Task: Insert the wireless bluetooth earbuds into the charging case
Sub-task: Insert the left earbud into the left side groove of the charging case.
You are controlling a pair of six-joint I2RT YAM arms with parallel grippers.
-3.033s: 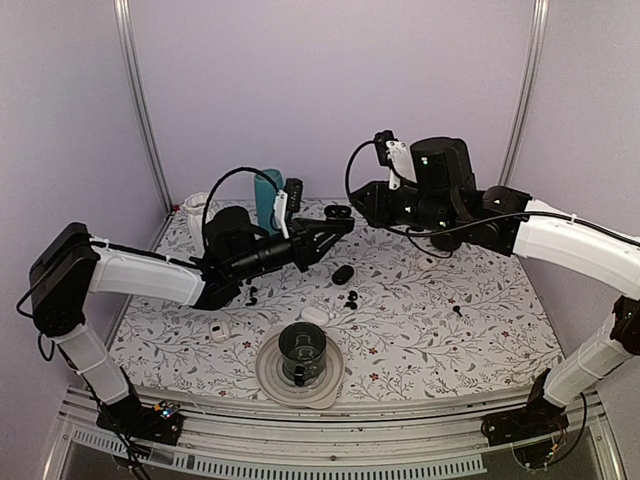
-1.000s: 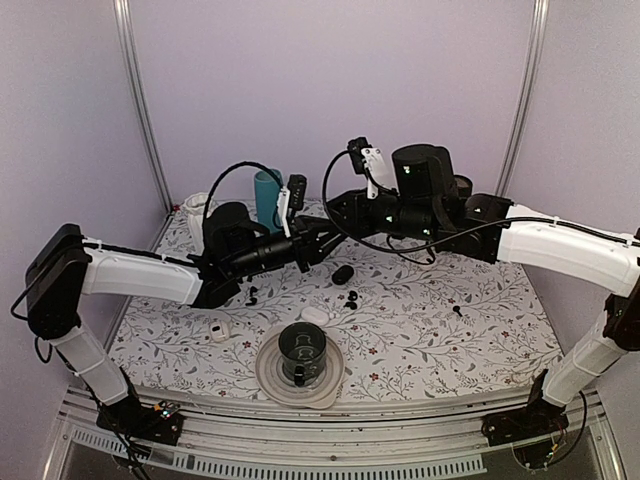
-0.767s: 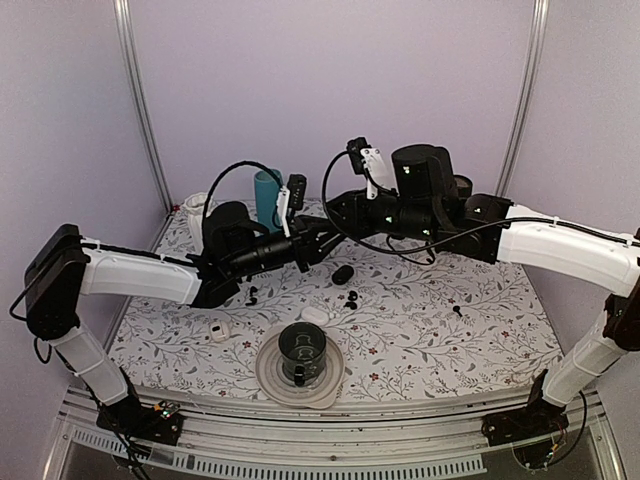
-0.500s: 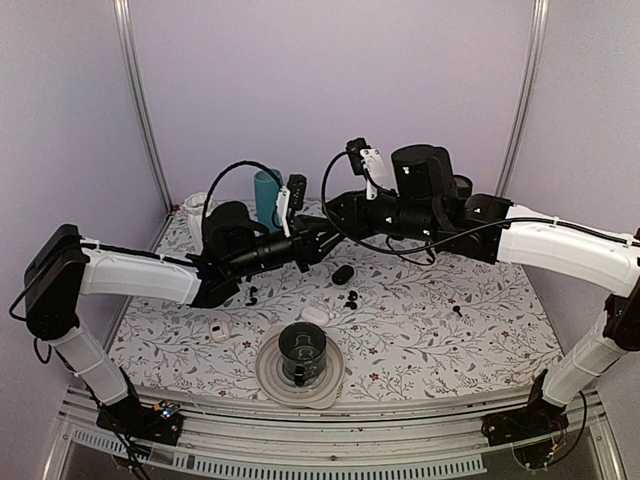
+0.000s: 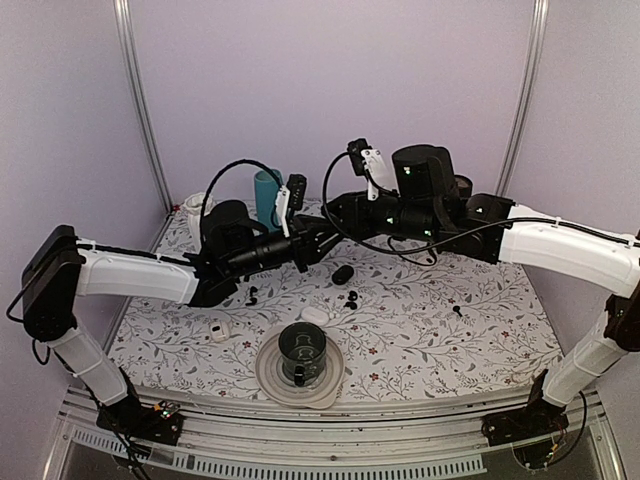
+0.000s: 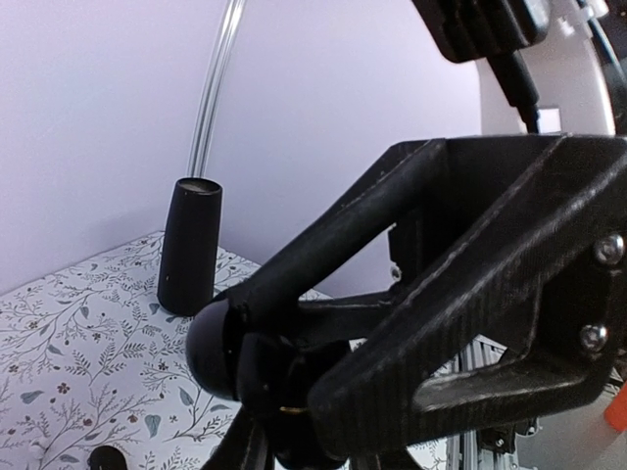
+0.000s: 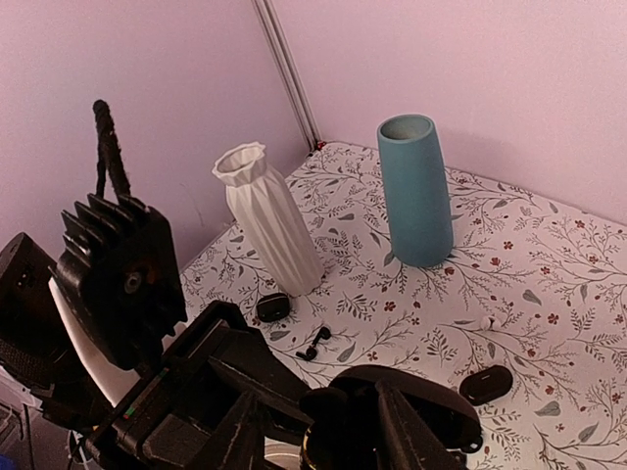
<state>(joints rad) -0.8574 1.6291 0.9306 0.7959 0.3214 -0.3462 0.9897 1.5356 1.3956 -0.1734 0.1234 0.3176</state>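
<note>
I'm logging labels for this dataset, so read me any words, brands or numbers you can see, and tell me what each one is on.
No text can be read in any view.
The teal vase and the white vase are plain.
The tablecloth bears only a leaf print.

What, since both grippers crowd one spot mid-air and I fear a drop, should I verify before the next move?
1. Round black object up between the grippers: ok.
2. Left gripper firm on it: cannot tell.
3. Right gripper open or shut: cannot tell.
4. Clearance between the two grippers: not ok, tightly crowded.
5. Earbuds located, lying on the table: ok.
</note>
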